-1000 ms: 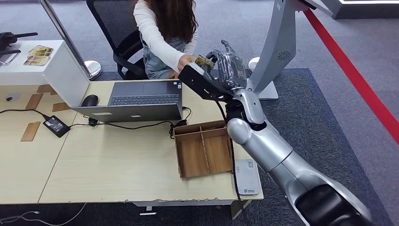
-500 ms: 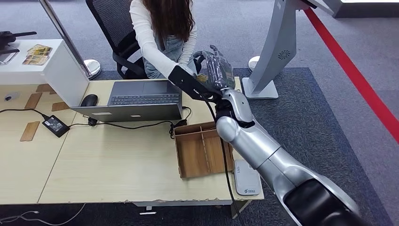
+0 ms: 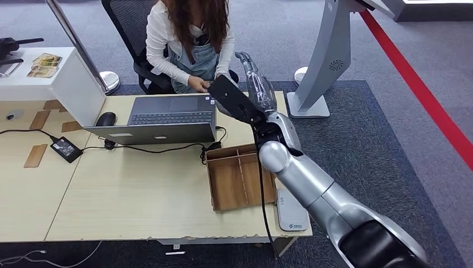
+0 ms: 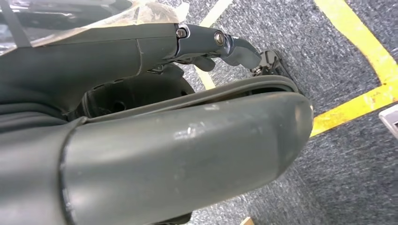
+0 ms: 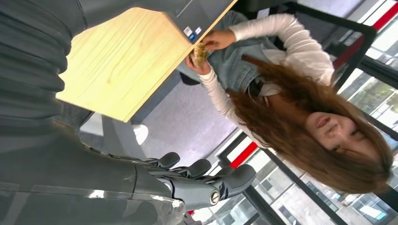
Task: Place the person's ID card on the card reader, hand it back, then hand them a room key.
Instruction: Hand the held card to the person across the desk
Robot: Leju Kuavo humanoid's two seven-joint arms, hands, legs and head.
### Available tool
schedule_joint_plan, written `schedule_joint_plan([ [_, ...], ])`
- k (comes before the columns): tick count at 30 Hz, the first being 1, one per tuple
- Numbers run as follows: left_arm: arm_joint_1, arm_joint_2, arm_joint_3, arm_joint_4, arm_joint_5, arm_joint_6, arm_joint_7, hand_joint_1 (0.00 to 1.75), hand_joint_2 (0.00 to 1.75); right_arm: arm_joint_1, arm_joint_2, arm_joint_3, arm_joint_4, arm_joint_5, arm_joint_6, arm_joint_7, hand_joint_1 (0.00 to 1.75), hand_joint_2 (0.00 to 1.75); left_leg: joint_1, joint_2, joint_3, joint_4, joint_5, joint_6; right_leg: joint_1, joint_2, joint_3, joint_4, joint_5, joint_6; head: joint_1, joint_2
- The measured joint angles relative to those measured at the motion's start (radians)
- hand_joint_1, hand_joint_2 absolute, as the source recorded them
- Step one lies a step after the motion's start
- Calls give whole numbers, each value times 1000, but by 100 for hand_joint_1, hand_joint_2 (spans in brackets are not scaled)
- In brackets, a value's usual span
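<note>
your right hand (image 3: 255, 75) was released, empty, over desk (image 3: 139, 190) | person (image 3: 189, 39) held card (image 5: 200, 52) | left hand (image 4: 220, 44) fingers: can't tell

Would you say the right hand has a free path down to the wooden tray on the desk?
Probably yes: the right hand hangs empty above the desk's far edge, and the wooden tray lies open just below its forearm, nothing between.

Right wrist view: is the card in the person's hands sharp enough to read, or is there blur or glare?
Right wrist view: card small, soft, unreadable; bright windows behind the person; right hand sharp. Head view: evenly lit, no glare.
</note>
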Motion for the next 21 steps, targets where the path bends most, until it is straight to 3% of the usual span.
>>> schedule_joint_plan([
  [21, 2, -3, 20, 0, 52, 0, -27, 0, 0, 221, -216, -108, -359, -209, 8, 1, 0, 175, -2, 0, 2, 0, 0, 0, 0, 1, 1, 0, 0, 0, 0, 0],
])
